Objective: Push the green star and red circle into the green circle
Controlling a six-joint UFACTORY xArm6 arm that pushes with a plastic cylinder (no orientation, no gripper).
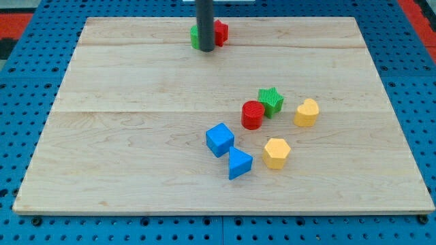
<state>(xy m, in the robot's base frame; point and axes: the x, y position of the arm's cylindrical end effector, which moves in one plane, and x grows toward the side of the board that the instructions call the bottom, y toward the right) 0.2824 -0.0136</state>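
The green star (271, 101) and the red circle (253, 114) sit touching each other right of the board's middle, the star up and right of the circle. The green circle (195, 37) lies at the view's top centre, mostly hidden behind my rod. My tip (206, 49) rests at the green circle's near right edge, far up and left of the star and red circle. A red block (221, 31), shape unclear, sits just right of the rod, beside the green circle.
A yellow heart-like block (306, 112) lies right of the green star. A yellow hexagon (276, 152), a blue cube (220, 139) and a blue triangle (238, 163) lie below the red circle. The wooden board (102, 136) sits on a blue pegboard.
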